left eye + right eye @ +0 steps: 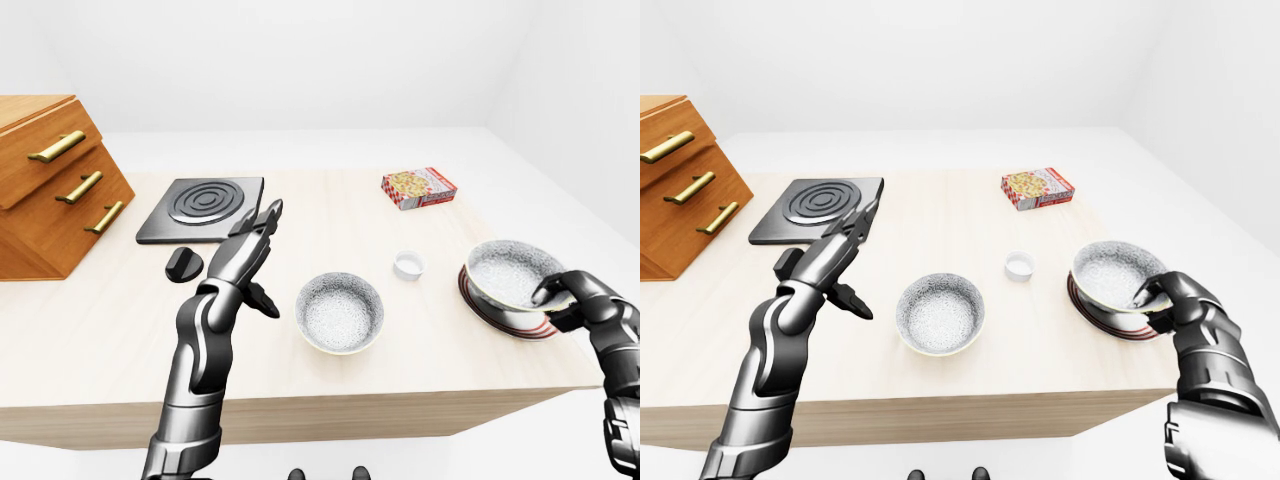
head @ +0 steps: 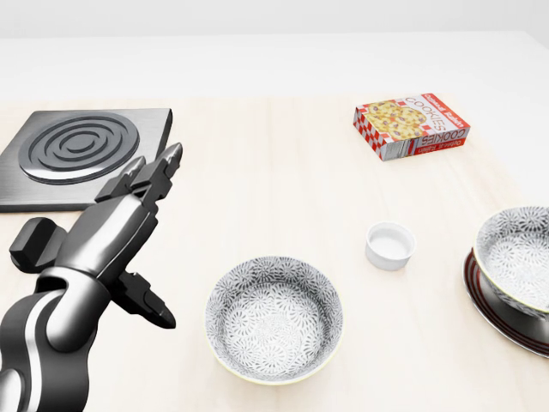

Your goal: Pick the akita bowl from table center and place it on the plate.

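A patterned akita bowl (image 1: 510, 272) is over the dark red-rimmed plate (image 1: 497, 317) at the table's right edge, tilted a little; whether it rests on the plate I cannot tell. My right hand (image 1: 552, 302) is shut on the bowl's right rim, with fingers inside and thumb outside. A second, matching bowl (image 1: 340, 312) stands upright at table center. Just left of that bowl my left hand (image 1: 264, 258) hovers open with its fingers straight, touching nothing.
A small white cup (image 1: 408, 265) sits between the two bowls. A cookies box (image 1: 418, 187) lies at the upper right. A black burner plate (image 1: 205, 205) and a black knob (image 1: 185, 265) are at the left, beside a wooden drawer cabinet (image 1: 50, 185).
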{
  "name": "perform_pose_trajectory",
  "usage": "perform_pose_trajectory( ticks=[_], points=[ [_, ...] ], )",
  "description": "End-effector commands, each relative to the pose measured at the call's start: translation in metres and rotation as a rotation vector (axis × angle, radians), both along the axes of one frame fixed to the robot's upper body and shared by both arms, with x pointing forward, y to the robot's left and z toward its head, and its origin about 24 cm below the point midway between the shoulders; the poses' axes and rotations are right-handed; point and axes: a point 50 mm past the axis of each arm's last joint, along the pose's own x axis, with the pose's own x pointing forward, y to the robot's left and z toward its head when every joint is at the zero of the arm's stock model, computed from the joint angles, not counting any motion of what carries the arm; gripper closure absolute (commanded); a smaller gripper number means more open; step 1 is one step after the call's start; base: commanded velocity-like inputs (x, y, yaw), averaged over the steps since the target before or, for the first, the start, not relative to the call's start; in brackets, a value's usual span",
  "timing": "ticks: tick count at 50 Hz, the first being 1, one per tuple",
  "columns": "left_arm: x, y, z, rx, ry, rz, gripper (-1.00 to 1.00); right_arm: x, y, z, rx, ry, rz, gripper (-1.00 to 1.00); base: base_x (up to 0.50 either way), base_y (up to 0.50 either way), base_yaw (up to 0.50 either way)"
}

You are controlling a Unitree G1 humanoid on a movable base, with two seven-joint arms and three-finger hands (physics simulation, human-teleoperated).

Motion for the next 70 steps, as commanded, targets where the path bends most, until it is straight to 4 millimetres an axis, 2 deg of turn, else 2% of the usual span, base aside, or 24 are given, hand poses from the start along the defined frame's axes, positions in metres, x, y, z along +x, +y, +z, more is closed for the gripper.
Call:
perform_pose_trajectory(
  ticks=[1,8,10,25,31,32,40,43,49,52,56,59,60,63,70],
  points=[
    [-0.001,0.001,-0.003,-0.003,0.005,0.007,-1.0,-0.003,-0.008,0.01,0.082,-0.14,-0.052,-1.0,0.0,0.0,0.0],
    [-0.001,0.003,-0.006,-0.01,0.01,0.015,-1.0,-0.008,-0.013,0.01,0.078,-0.124,-0.052,-1.0,0.0,0.0,0.0],
    [-0.001,-0.001,0.0,-0.001,-0.002,-0.001,-1.0,-0.009,-0.014,0.012,0.074,-0.125,-0.053,-1.0,0.0,0.0,0.0],
    [0.001,-0.002,0.003,0.001,-0.006,-0.009,-1.0,-0.006,-0.012,0.018,0.078,-0.126,-0.033,-1.0,0.0,0.0,0.0],
    [0.001,0.0,0.003,-0.001,-0.007,-0.004,-1.0,-0.011,-0.007,0.023,0.114,-0.121,0.021,-1.0,0.0,0.0,0.0],
    [0.001,0.0,0.003,-0.001,-0.007,-0.004,-1.0,-0.013,-0.005,0.031,0.115,-0.142,0.045,-1.0,0.0,0.0,0.0],
    [0.002,0.003,0.001,-0.005,-0.007,0.01,-1.0,-0.024,0.025,0.09,0.077,-0.249,0.299,-1.0,0.0,0.0,0.0],
    [0.001,0.001,0.007,-0.005,-0.014,-0.005,-1.0,-0.035,0.032,0.096,0.071,-0.214,0.349,-1.0,0.0,0.0,0.0],
    [0.001,0.003,0.012,-0.002,-0.027,-0.008,-1.0,-0.037,0.052,0.124,0.0,-0.349,0.41,-1.0,0.0,0.0,0.0],
    [0.001,0.004,0.012,-0.011,-0.029,-0.005,-1.0,-0.033,0.076,0.142,-0.011,-0.459,0.504,-1.0,0.0,0.0,0.0],
    [0.0,0.004,0.013,-0.046,-0.04,-0.007,-1.0,-0.035,0.098,0.155,0.024,-0.578,0.603,-1.0,0.0,0.0,0.0],
    [-0.001,0.004,0.014,-0.082,-0.052,-0.014,-1.0,-0.04,0.124,0.17,0.112,-0.748,0.734,-1.0,0.0,0.0,0.0],
    [-0.002,0.003,0.016,-0.097,-0.06,-0.019,-1.0,-0.043,0.133,0.173,0.149,-0.801,0.782,-1.0,0.0,0.0,0.0],
    [-0.004,0.001,0.017,-0.103,-0.067,-0.033,-1.0,-0.042,0.144,0.169,0.214,-0.806,0.843,-1.0,0.0,0.0,0.0],
    [-0.007,0.001,0.023,-0.126,-0.092,-0.05,-1.0,-0.044,0.153,0.169,0.308,-0.938,0.858,-1.0,0.0,0.0,0.0]
  ],
)
